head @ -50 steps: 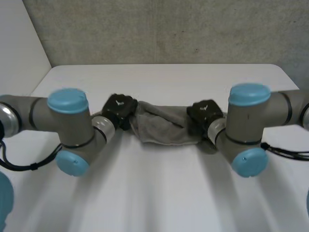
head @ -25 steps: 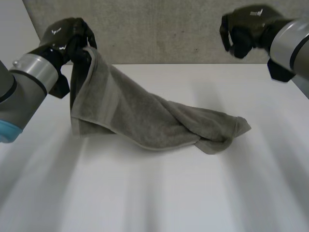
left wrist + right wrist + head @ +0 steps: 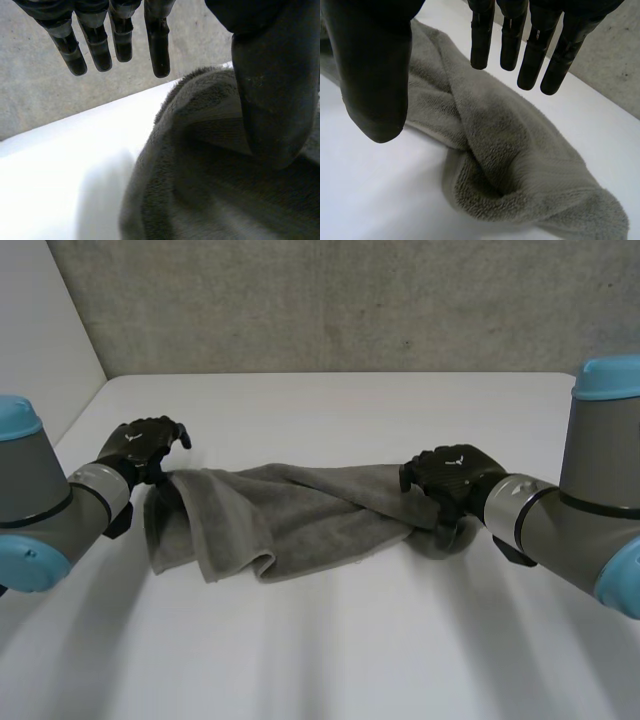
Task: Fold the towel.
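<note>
At the far left, the left hand (image 3: 145,448) sits at the towel's left far corner. In its wrist view its fingers (image 3: 100,50) hang straight and spread over the table's far edge, and its thumb (image 3: 272,100) hangs apart from them above the cloth. The hand is released and pinches nothing.

The grey towel (image 3: 290,510) lies bunched on the white table (image 3: 350,660), strung out from left to right between the two hands. Its left part is doubled over into a loose lobe toward the near side. Its right part narrows into a twisted roll. It lies straight on the table, in no container.

It looks like thick terry, so it is probably light, limp and a little grippy rather than slippery, with nothing on it to break. Lifted by one point it would likely sag and trail, so two corners or a hemmed edge seem the best places to pinch. The twist on the right probably needs spreading out before any clean fold.

On the right, the right hand (image 3: 450,475) hovers over that rolled end. Its fingers (image 3: 535,55) are straight, its thumb (image 3: 375,75) is held wide of them, and the cloth lies beneath, ungrasped.
</note>
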Robot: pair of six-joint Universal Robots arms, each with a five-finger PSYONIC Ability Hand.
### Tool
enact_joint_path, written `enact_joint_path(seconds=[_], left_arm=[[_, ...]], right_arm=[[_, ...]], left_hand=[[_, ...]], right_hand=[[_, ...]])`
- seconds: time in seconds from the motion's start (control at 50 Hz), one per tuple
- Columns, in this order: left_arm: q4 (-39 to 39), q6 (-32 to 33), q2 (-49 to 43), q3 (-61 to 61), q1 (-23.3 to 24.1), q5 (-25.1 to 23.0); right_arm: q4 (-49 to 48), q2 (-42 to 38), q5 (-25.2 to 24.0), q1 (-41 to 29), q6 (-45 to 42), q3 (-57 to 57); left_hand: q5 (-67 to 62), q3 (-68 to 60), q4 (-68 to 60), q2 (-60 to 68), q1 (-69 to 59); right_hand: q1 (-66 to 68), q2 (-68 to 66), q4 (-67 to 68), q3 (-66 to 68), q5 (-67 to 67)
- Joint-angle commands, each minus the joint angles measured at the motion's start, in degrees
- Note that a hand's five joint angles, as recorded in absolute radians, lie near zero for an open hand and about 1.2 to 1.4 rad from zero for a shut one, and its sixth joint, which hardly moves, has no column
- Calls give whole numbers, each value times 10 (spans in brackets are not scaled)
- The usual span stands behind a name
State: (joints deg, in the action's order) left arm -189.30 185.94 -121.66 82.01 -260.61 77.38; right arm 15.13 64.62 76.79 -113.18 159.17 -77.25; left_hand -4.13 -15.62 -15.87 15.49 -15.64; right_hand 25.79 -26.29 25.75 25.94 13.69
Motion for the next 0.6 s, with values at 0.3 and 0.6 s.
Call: enact_joint_path(seconds=[0.3,0.6], left_arm=[[-5,23,137,162,54,-62],[-107,29,102,212,124,-61]], right_arm=[[-49,14,0,8,-8,-70],[-51,11,0,8,-9,-76]], left_hand=[[4,19,21,-17,19],[-13,2,4,-1,2]], right_hand=[[-29,34,-29,-31,-8],[-29,34,-29,-31,-8]])
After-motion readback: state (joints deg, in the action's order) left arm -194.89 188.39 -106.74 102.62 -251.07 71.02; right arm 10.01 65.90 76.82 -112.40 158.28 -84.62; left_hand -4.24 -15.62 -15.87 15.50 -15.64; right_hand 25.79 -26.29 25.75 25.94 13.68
